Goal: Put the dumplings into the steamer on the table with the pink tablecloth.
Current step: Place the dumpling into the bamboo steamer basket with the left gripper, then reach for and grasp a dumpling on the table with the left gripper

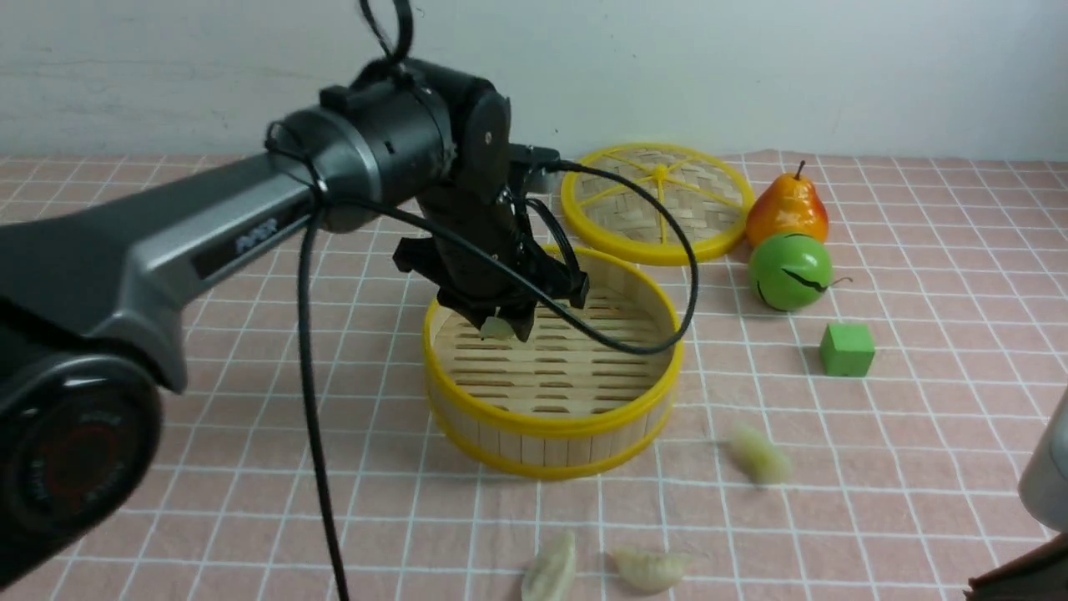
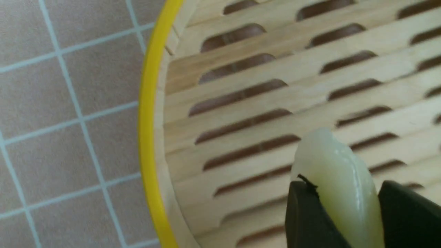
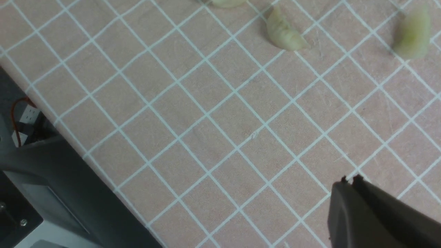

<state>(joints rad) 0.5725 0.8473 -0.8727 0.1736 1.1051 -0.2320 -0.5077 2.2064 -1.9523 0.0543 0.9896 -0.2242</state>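
- Left pincer (image 1: 501, 327): narrowed onto one dumpling, gripped by its flanks between the two dark fingers (image 2: 303, 217). It hangs over the basket, inside the rim line.
- Held dumpling (image 2: 339, 193): its pale crescent sticks out past the fingertips, long axis in line with the fingers and pointing down at the slats. It looks clear of the floor, though the gap cannot be judged.
- Steamer (image 1: 551, 427): open and upright on the pink tablecloth (image 1: 918, 434), with nothing lying on its slatted floor. The held piece sits over the left half, just inside the yellow rim (image 2: 146, 137), so a straight release should land it inside.
- Loose dumplings: three on the cloth, all on the robot's side of the steamer.
  - One (image 1: 759, 457) is off the steamer's right front, blurred.
  - Two, (image 1: 551, 572) and (image 1: 651, 568), are close together at the near edge.
- Right pincer (image 3: 349, 179): tips together, holding nothing, well above bare cloth. The loose pieces (image 3: 284, 32) lie ahead of it, so this arm is judged the nearer for them.
- Lid (image 1: 576, 209): flat behind the steamer.
- Pear (image 1: 788, 213), green ball (image 1: 790, 271) and green cube (image 1: 847, 349): in a row to the right, apart from the steamer.
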